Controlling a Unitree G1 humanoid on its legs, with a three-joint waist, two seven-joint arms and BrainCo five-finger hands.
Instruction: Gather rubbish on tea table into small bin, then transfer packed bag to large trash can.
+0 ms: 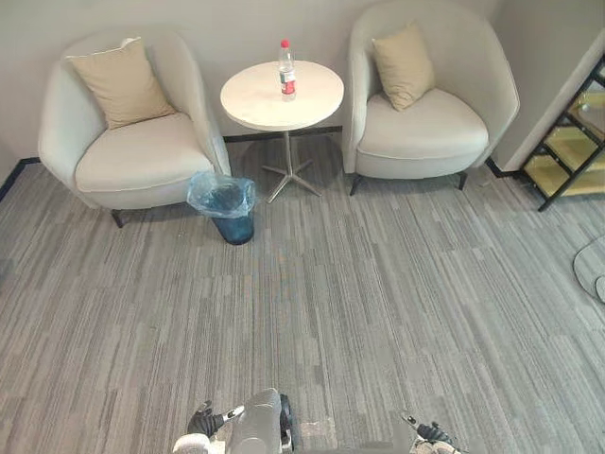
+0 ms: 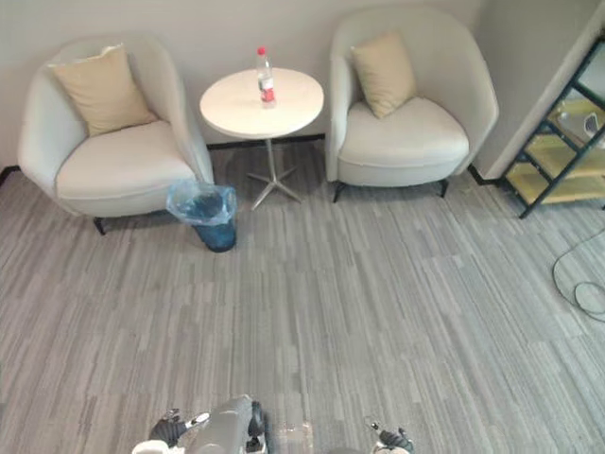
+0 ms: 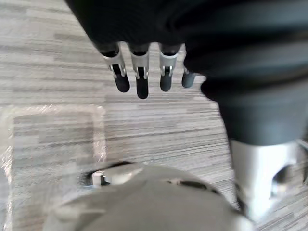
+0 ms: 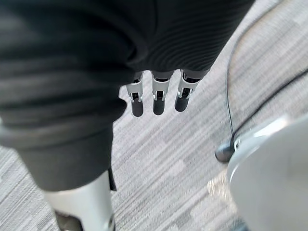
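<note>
Holds nothing in left hand (image 3: 140, 74) or right hand (image 4: 158, 96), fingers of both straight and loose over carpet (image 1: 378, 284), with bottle (image 1: 286, 71), red label's print too small to read, upright on table (image 1: 255, 102) well ahead of both hands and blue-bagged bin (image 1: 232, 219) on carpet nearer, toward left hand's side.

Floor: grey striped carpet (image 1: 378, 312). Back: pale plain wall (image 1: 236, 28), dark skirting (image 1: 274, 134) at base. Seating: cream left armchair (image 1: 142, 161) with tan cushion (image 1: 121, 83); cream right armchair (image 1: 421, 128) with matching tan cushion (image 1: 404, 66). Between armchairs: round white tea table (image 1: 255, 99), metal pedestal. Far right: black-framed shelf unit (image 1: 567, 151), yellowish shelves.
</note>
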